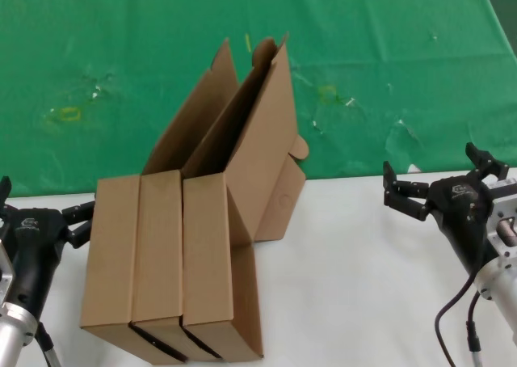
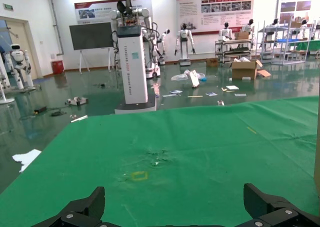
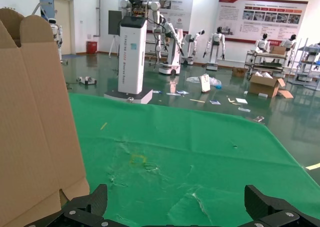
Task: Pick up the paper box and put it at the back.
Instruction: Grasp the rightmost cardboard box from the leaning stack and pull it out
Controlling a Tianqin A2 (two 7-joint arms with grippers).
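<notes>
- Green cloth (image 1: pixel 121 60), stained and scuffed, covers the far half of the white surface (image 1: pixel 347 262); a hall with display robots lies beyond
- three paper boxes (image 1: pixel 174 254) stand side by side on the white part, lids reaching over the cloth
- left pincer (image 1: pixel 44 213) and right pincer (image 1: pixel 440 181) flank them, both spread wide, holding nothing

A: Where is the paper box (image 1: pixel 220 262)?
B: Rightmost of three brown cardboard boxes touching side by side on the white table, lid raised, leaning toward 1 o'clock.
A: And the back (image 1: pixel 121 76)?
B: Stained green cloth at 12 o'clock.
</notes>
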